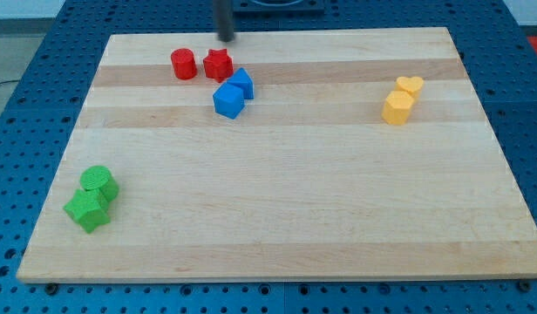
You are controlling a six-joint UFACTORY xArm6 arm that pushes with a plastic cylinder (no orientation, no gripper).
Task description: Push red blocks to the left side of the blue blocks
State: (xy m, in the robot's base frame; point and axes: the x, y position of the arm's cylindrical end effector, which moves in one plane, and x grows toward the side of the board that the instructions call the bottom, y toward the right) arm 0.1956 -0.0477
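Note:
A red cylinder and a red star-shaped block sit side by side near the board's top edge, left of centre. Just below and to the right, a blue cube and a second blue block touch each other; the upper blue block nearly touches the red star. My tip is at the view's top, just above and slightly right of the red star, apart from it.
Two yellow blocks sit together at the right. Two green blocks sit together at the lower left. The wooden board lies on a blue perforated table.

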